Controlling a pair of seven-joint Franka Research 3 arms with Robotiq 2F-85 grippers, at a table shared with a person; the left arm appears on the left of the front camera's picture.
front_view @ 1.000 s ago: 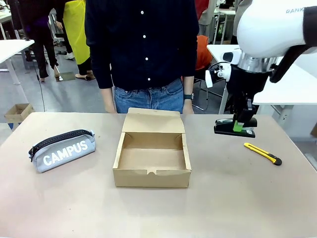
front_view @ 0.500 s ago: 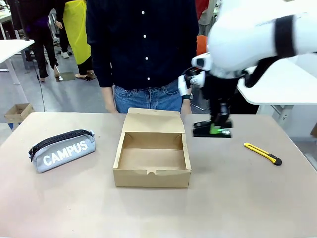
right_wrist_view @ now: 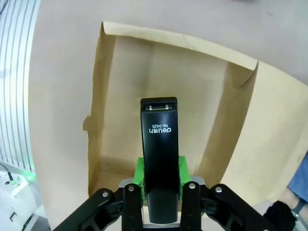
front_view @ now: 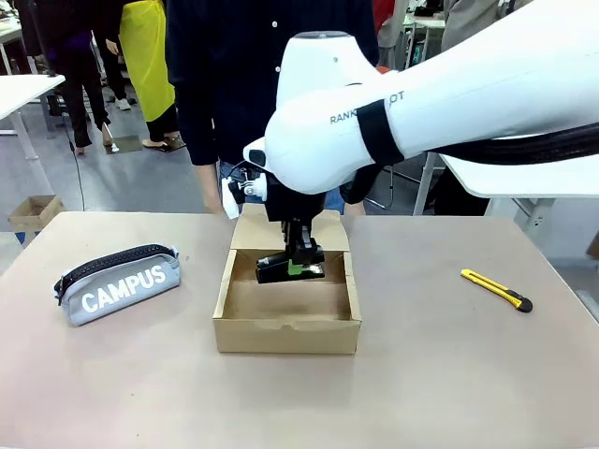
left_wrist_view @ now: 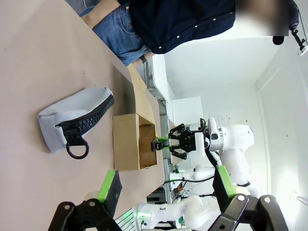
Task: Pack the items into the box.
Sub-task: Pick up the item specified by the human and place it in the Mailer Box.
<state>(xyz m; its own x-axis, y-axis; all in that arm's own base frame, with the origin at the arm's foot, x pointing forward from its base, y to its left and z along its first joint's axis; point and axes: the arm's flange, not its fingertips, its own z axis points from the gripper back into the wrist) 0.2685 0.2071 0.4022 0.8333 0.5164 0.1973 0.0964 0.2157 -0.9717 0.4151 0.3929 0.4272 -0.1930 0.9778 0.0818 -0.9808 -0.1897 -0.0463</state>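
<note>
The right arm has swung in from the right side of the table and now the right gripper is down over the box, bringing the stapler with it. The utility knife hasn't budged; it lies flat on the table, well off to the right of the box.

From the right wrist, the two green pads pinch the black stapler by its sides near the rear end. Its nose points out over the brown floor of the box. It sits inside the box's outline, about midway between the front and back walls. It is not touching the floor.

The left gripper has its fingers spread wide with nothing between them, hanging above the tabletop. From there you look across at the grey pouch and the box beyond it.

The pouch lies to the left of the box, apart from it. A person in a dark shirt stands at the far edge, right behind the box.
</note>
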